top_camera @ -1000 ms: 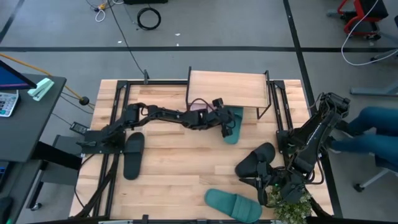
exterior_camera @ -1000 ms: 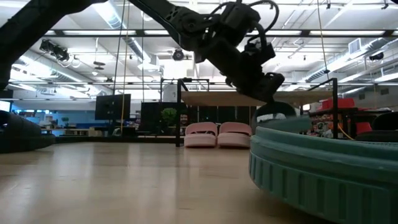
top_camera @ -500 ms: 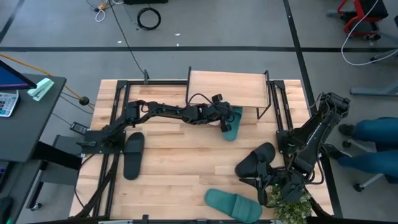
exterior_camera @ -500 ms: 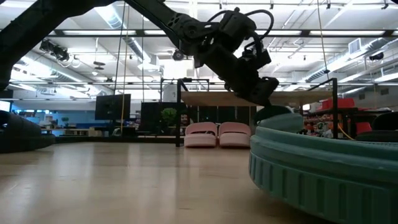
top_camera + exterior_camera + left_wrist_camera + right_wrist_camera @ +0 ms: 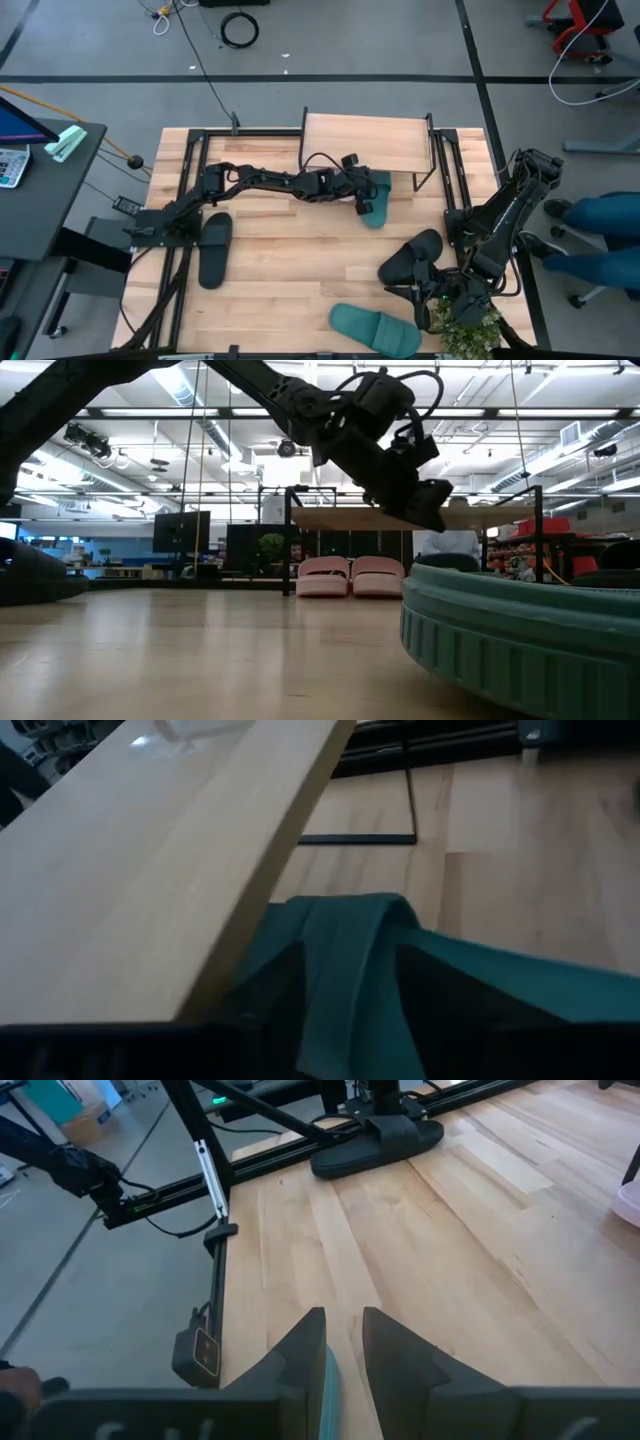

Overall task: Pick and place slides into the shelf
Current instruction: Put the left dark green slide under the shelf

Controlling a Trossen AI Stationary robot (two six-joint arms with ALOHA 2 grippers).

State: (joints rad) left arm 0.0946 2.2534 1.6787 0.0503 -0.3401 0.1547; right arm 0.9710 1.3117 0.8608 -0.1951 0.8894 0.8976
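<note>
The left pincer [image 5: 366,200] reaches across the surface [image 5: 290,270] to the front edge of the shelf [image 5: 366,143], at its right half. It is opening at a teal slide [image 5: 375,205], by the wide strap; in the left wrist view the dark fingers [image 5: 440,995] sit on either side of the teal strap [image 5: 345,980], with the shelf's pale plank just beside it. The slide's near end pokes out from under the plank's front edge, and the low view shows the pincer held up at plank height.

Under the shelf's left half stand two pale pink slides [image 5: 350,576], side by side.

The right pincer [image 5: 430,300] waits well in front of the shelf, toward the right edge of the surface, beside a black slide [image 5: 410,258]. Its fingers [image 5: 300,1355] stand only a narrow gap apart, with nothing between them.

A second teal slide [image 5: 375,328] lies at the surface's front edge, farthest from the shelf. Another black slide [image 5: 213,248] lies in front of the shelf and far to its left.
</note>
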